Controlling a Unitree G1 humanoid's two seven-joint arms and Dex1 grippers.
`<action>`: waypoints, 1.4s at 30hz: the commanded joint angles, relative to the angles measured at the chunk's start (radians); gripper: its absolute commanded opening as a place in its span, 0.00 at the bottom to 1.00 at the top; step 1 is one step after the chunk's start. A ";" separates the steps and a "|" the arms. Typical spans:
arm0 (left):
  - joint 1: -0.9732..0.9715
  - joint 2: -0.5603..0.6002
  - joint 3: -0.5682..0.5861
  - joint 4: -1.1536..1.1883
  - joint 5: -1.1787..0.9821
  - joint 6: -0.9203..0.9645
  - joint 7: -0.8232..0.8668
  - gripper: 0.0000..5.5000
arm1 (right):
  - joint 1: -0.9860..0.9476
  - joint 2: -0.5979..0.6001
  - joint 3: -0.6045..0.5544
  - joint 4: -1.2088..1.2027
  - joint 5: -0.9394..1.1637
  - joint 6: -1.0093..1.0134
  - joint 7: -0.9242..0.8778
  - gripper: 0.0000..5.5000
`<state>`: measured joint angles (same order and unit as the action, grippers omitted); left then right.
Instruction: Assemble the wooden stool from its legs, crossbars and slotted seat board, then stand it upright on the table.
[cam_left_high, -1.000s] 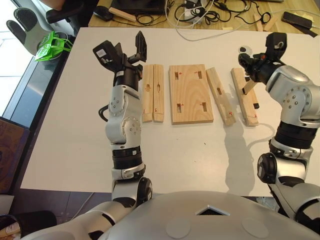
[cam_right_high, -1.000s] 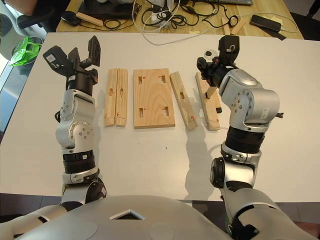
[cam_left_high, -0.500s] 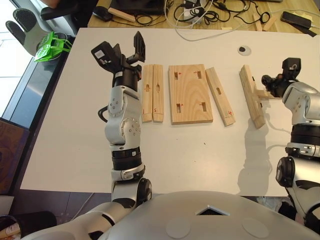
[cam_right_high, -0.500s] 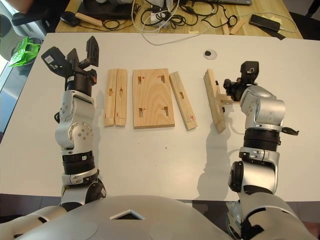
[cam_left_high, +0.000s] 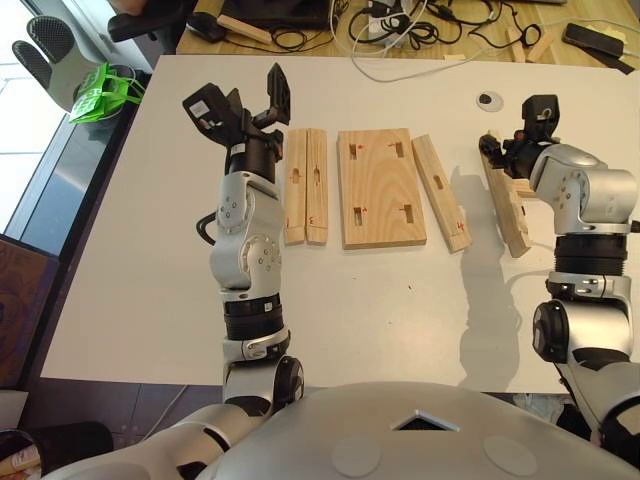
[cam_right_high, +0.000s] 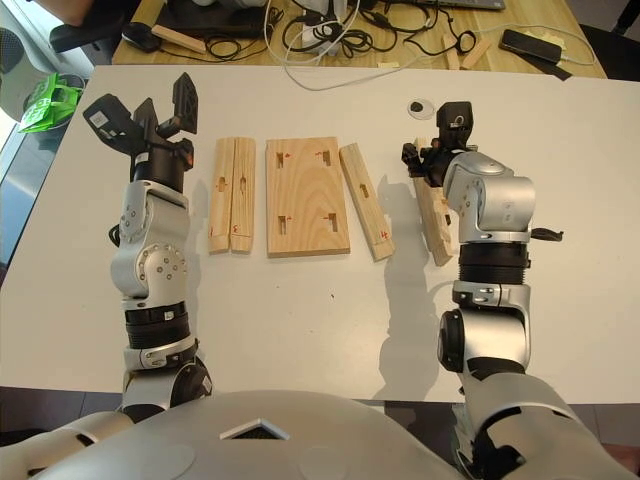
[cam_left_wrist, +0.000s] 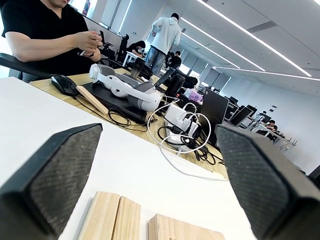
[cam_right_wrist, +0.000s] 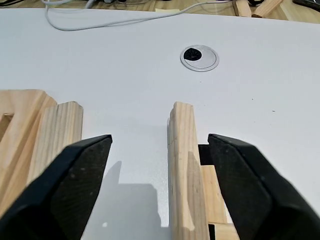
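Wooden leg (cam_right_wrist: 182, 165) lies within wide-open right hand (cam_right_wrist: 160, 142).

The right hand (cam_right_wrist: 159, 150), over the far-right leg (cam_left_high: 507, 208) 1 s ago and swung out to the right at 0.5 s, is now back at the leg's far end w/ fingers spread either side of it. The leg has gone from flat, marked face up, to standing on its edge, shifted a bit to the right. The short crossbar (cam_right_wrist: 212, 192), up by the hand 1 s ago, now sticks out of the leg's right side.
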<state>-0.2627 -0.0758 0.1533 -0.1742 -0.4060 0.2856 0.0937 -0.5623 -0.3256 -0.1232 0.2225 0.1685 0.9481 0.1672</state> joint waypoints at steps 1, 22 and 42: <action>0.003 -0.027 -0.007 0.000 -0.005 0.003 0.003 0.76 | -0.014 0.024 -0.041 0.049 0.015 0.041 -0.020 0.64; -0.001 -0.032 -0.010 -0.001 -0.008 -0.001 0.011 0.76 | -0.102 0.065 -0.149 0.265 0.060 0.078 -0.063 0.44; -0.037 -0.012 0.030 0.002 -0.063 0.059 0.029 0.76 | -0.041 0.060 0.028 -0.070 -0.005 -0.105 -0.006 0.18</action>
<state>-0.2729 -0.0772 0.1604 -0.1590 -0.4368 0.2996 0.0999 -0.5966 -0.2474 -0.1446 0.2062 0.1846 0.9079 0.1313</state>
